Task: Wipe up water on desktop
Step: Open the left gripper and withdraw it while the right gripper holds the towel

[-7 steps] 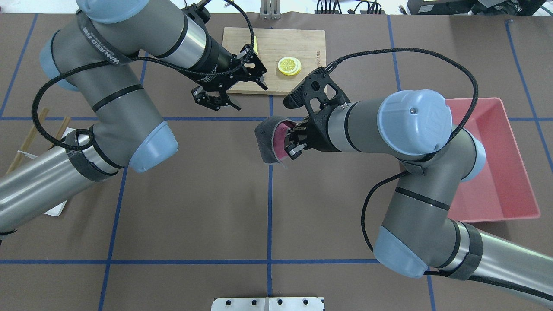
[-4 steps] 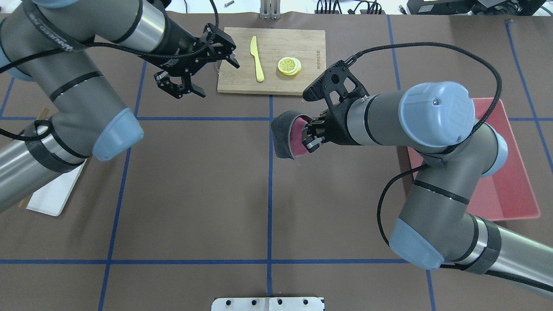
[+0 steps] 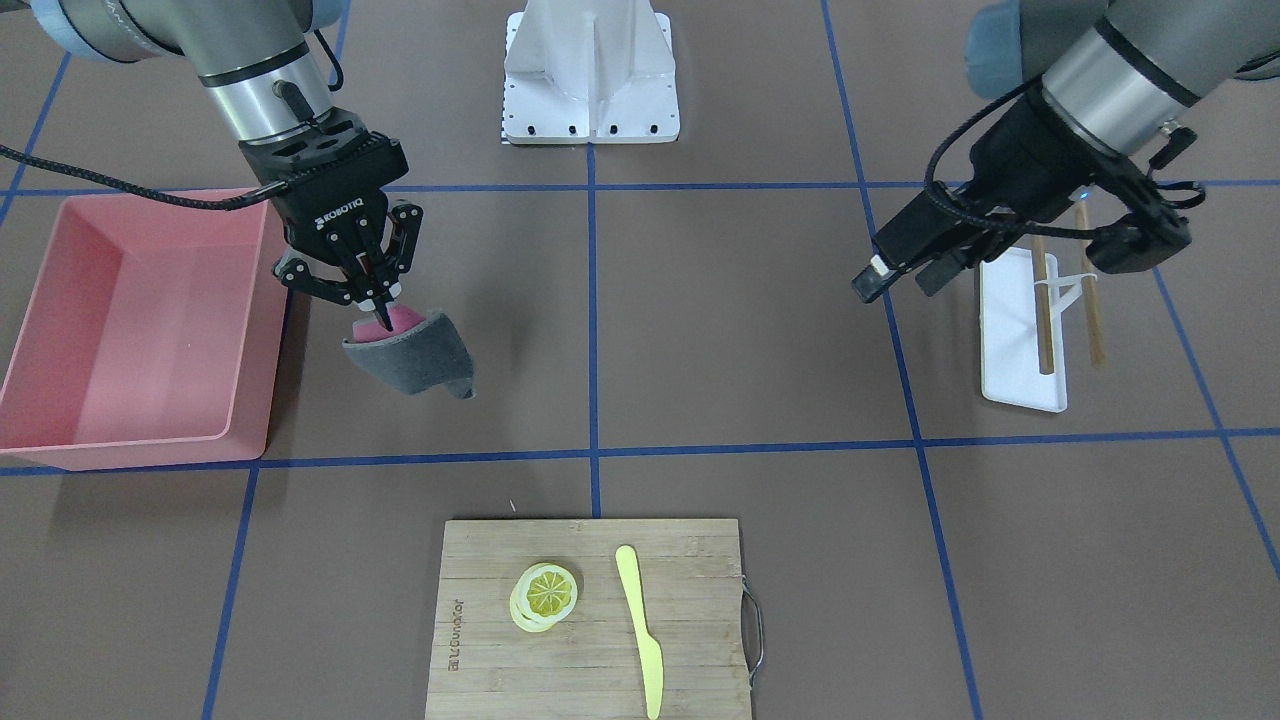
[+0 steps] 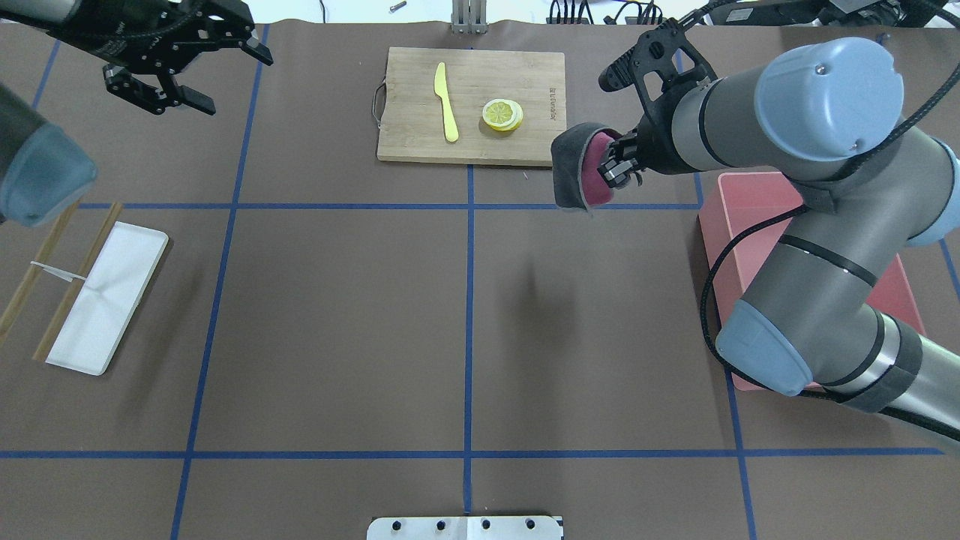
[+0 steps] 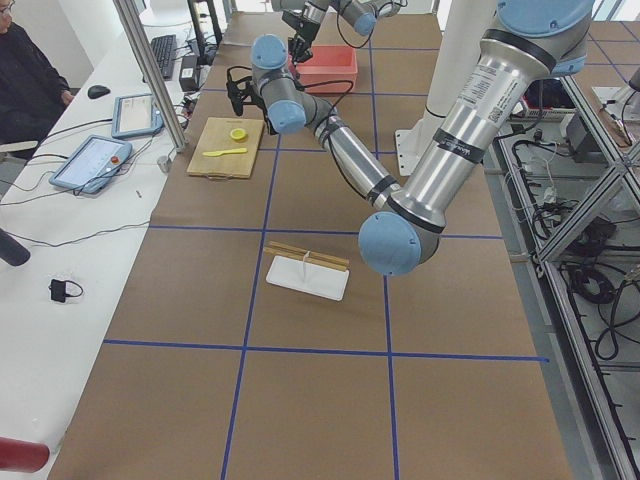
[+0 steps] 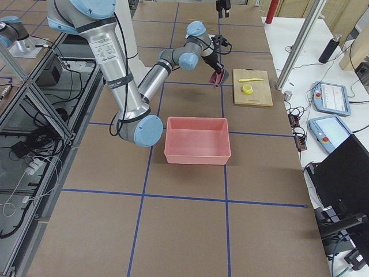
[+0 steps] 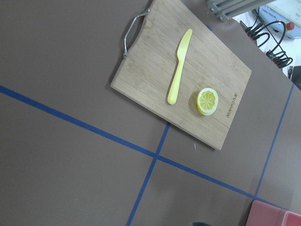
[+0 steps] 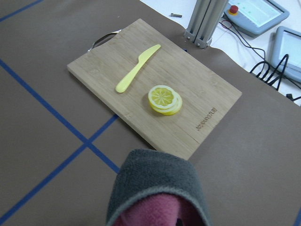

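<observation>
Held the cloth (image 3: 415,362) aloft, clear of the worktop (image 4: 337,315).
Pinched the grey-and-pink cloth tight in the right claw (image 3: 375,305), above the brown taped worktop, between the cutting board (image 4: 420,142) and the pink tub (image 3: 250,330); held the left claw (image 4: 229,79) spread wide, empty, well apart. Risked, likely, wiping the wrong patch with no water visible, or snagging the board's corner with the loose fold on lowering.
</observation>
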`<control>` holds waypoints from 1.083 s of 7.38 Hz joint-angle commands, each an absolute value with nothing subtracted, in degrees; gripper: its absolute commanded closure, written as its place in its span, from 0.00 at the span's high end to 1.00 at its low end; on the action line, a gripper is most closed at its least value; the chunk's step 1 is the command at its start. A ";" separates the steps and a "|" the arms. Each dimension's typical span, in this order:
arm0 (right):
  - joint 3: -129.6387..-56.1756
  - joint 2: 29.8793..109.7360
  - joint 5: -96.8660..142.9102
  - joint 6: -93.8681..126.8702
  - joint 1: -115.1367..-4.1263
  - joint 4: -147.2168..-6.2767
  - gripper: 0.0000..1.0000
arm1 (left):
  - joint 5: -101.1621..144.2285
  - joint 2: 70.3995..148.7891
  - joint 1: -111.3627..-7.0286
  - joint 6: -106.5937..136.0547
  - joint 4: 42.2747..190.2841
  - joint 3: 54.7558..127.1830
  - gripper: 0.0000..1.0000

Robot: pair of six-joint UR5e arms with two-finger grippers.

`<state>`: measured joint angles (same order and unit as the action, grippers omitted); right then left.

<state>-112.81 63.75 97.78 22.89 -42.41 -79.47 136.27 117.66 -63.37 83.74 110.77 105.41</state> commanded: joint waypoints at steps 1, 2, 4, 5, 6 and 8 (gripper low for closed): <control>-108.39 63.81 92.03 16.81 -41.66 -80.42 0.00 | 140.08 113.23 -68.71 74.84 110.65 105.03 0.98; -106.89 63.63 91.06 16.44 -42.27 -80.07 0.00 | 140.62 112.42 -69.77 73.14 110.65 104.77 0.98; -103.12 63.46 88.26 14.95 -42.98 -79.72 0.00 | 140.63 112.33 -69.96 73.13 110.65 104.59 0.98; -101.62 63.72 87.63 12.94 -42.63 -79.46 0.00 | 140.54 112.32 -70.40 73.04 110.65 104.59 0.98; -101.43 64.59 86.58 12.66 -40.71 -79.19 0.00 | 140.54 111.37 -70.84 72.95 110.65 104.42 0.98; -102.12 65.83 85.52 13.09 -35.88 -79.19 0.00 | 140.36 109.79 -71.28 67.97 110.65 103.89 0.98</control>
<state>-101.77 65.19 86.04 12.92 -38.70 -79.24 140.50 110.97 -71.02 70.87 110.62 104.11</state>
